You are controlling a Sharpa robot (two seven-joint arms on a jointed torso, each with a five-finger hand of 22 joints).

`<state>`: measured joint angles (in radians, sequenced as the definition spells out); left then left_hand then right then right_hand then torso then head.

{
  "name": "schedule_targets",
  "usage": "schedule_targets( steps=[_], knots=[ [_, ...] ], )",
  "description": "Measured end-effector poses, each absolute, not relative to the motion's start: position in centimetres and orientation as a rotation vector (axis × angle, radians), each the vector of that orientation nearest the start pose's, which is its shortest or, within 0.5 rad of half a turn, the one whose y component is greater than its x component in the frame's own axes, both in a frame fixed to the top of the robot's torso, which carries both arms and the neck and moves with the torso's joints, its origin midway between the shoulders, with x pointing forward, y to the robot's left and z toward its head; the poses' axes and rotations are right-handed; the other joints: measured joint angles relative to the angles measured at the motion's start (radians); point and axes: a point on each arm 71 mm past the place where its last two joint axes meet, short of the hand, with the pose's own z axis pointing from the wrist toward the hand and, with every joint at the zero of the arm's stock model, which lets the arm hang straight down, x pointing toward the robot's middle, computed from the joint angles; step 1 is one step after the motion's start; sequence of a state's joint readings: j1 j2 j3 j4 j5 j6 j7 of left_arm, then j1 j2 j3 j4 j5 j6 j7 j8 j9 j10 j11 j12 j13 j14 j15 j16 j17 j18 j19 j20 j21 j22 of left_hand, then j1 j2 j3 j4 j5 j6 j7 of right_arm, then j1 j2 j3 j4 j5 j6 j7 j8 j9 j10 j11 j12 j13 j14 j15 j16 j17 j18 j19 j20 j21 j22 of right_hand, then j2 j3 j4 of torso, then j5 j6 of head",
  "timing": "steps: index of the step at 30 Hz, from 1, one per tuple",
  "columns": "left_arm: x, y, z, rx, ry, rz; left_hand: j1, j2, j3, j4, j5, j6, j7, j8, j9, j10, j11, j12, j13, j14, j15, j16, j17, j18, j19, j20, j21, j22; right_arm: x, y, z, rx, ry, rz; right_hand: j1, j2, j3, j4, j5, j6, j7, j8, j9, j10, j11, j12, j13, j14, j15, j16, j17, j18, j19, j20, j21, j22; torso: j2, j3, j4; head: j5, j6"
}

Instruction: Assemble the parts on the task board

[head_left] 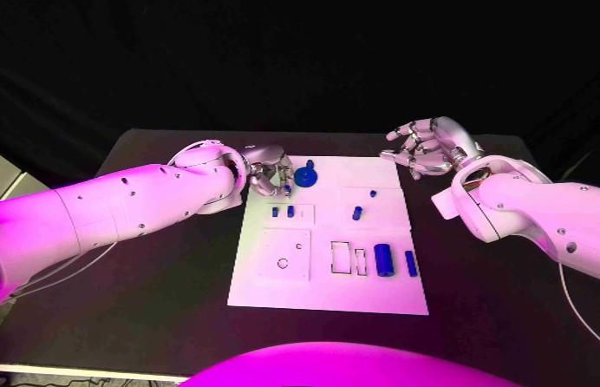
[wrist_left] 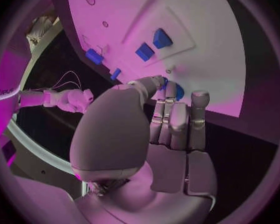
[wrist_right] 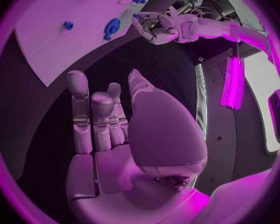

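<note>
Our left hand (head_left: 266, 177) sits at the upper left corner of the task board (head_left: 328, 293), a little left of centre in the head view. Its fingers are curled in toward a round blue part (head_left: 308, 177) with a small stem on top, which stands on the board just beside them. In the left wrist view the fingertips (wrist_left: 167, 87) hold a different, small blue part (wrist_left: 179, 92).

Our right hand (head_left: 427, 148) hangs in the upper right of the head view, off the board's far right corner and above the black worktop (head_left: 163, 274). Its fingers are apart and loosely bent, and it holds nothing — the right wrist view shows the palm (wrist_right: 124, 149) bare, with the fingers standing up side by side.

Outward from the left hand, two small blue parts (head_left: 283, 213) stand just below it in a shallow rectangular recess. Toward the board's middle right a small blue block (head_left: 358, 213) lies with a tiny blue peg (head_left: 373, 193) above it. Lower down, in the board's lower right area, a blue cylinder (head_left: 384, 260) lies lengthwise next to a slimmer blue bar (head_left: 410, 263), both just right of two empty rectangular slots (head_left: 347, 259). A square outline with a small hole (head_left: 283, 257) marks the board's lower left.
</note>
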<state>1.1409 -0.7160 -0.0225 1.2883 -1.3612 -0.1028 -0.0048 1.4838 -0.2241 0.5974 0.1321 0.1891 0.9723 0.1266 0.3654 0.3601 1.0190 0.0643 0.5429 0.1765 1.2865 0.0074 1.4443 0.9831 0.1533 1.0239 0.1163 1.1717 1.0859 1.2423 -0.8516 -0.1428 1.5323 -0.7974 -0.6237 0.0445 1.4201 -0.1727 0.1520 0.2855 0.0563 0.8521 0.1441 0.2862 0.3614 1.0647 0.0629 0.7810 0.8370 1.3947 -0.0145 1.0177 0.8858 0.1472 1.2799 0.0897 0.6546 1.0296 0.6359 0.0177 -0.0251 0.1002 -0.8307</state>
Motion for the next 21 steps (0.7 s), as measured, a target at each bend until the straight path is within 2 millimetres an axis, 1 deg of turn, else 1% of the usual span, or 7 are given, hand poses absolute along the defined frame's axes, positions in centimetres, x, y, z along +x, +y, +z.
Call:
schedule_targets(
  steps=[3,5,9,11,21],
  knots=[
    [51.11,19.76,-23.79,0.136,1.922,-0.684,0.0,0.0,-0.003,-0.003,0.0,0.002,0.002,0.0,0.0,0.0,0.0,0.0,0.0,0.0,0.0,0.0,-0.001,0.0,0.0,0.0,0.0,0.0,48.45,-21.94,-19.01,0.498,1.544,0.893,0.0,0.0,0.0,0.0,0.0,0.0,0.0,0.0,0.0,0.0,0.0,-0.001,-0.002,0.0,0.0,-0.008,-0.004,0.0,-0.004,0.004,-0.006,-0.005,0.0,0.0002,-0.0004,0.0,0.0],
    [51.16,19.81,-23.92,0.136,1.928,-0.68,0.0,0.0,-0.003,-0.003,0.0,0.004,0.004,-0.002,0.0,0.004,0.004,0.0,0.0,0.0,0.0,0.0,-0.001,0.0,0.0,0.0,0.0,0.0,48.45,-21.95,-19.01,0.498,1.544,0.893,0.0,0.0,0.0,0.0,0.0,0.0,0.0,0.0,0.0,0.0,0.0,-0.001,-0.004,-0.003,0.004,-0.012,-0.006,0.0,-0.003,0.004,-0.013,-0.009,0.0,0.0007,-0.0005,0.001,-0.001],
    [51.26,19.99,-24.09,0.134,1.938,-0.671,0.0,0.0,-0.003,-0.003,0.0,0.004,0.004,-0.003,0.0,0.004,0.004,-0.004,-0.001,0.0,0.0,0.0,0.0,0.0,0.0,0.0,0.0,0.0,48.43,-22.04,-19.01,0.498,1.543,0.891,0.0,0.0,0.0,0.0,0.0,0.0,0.0,0.0,0.0,0.0,0.0,-0.005,-0.006,-0.003,0.004,-0.018,-0.011,0.0,-0.003,0.004,-0.019,-0.013,0.0,0.0009,-0.0006,0.002,-0.001],
    [51.28,20.07,-24.17,0.134,1.942,-0.668,0.0,0.0,-0.003,-0.003,0.0,0.004,0.004,-0.004,0.0,0.004,0.004,-0.004,-0.001,0.0,0.0,0.0,-0.001,0.0,0.0,0.0,0.0,0.0,48.43,-22.08,-19.01,0.499,1.543,0.891,0.0,0.0,0.0,0.0,0.0,0.0,0.0,0.0,0.0,0.0,0.0,-0.005,-0.008,-0.007,0.0,-0.022,-0.013,0.0,-0.003,0.004,-0.024,-0.016,0.0,0.001,-0.0006,0.002,-0.001],
    [51.26,20.11,-24.38,0.136,1.961,-0.662,0.0,0.0,0.0,-0.006,0.0,0.004,0.004,-0.005,0.0,0.004,0.004,-0.004,-0.001,0.0,0.0,0.0,-0.003,0.0,0.0,0.0,0.0,-0.002,48.42,-22.1,-19.01,0.499,1.543,0.89,0.0,0.0,0.0,0.0,0.0,-0.002,-0.002,0.0,0.0,0.0,0.0,-0.005,-0.009,-0.007,0.0,-0.026,-0.016,0.0,-0.003,0.004,-0.031,-0.021,0.0,0.0009,-0.0001,0.001,-0.003]
  ],
)
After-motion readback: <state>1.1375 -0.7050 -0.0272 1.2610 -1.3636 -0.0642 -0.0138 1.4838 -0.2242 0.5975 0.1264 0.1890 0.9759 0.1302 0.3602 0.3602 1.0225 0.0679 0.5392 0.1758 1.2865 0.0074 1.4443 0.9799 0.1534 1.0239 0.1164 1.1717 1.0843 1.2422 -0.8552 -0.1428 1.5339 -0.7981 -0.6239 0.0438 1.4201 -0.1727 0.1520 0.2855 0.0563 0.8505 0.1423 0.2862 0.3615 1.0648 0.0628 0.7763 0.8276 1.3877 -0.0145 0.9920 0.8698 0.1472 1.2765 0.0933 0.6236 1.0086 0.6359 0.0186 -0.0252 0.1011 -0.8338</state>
